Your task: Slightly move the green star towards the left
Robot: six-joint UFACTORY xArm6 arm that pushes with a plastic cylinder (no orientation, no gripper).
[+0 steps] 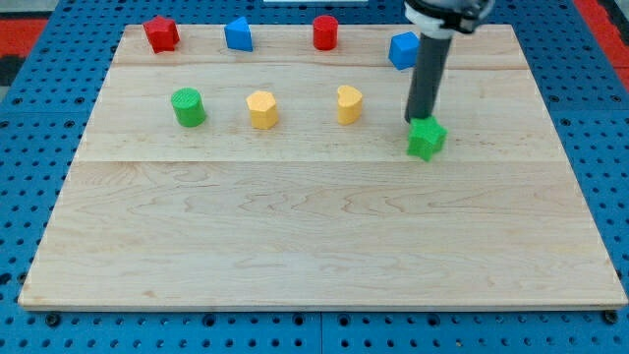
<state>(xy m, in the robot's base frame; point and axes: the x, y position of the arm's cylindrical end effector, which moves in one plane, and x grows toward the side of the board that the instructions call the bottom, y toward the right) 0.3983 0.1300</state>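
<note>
With no fingers fitted, my tip is set touching the green star at its upper-left edge, so repositioning to the star's right side is judged necessary before the leftward push.

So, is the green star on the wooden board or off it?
On: the green star sits inside the board's right part, my tip at its top-left.
</note>
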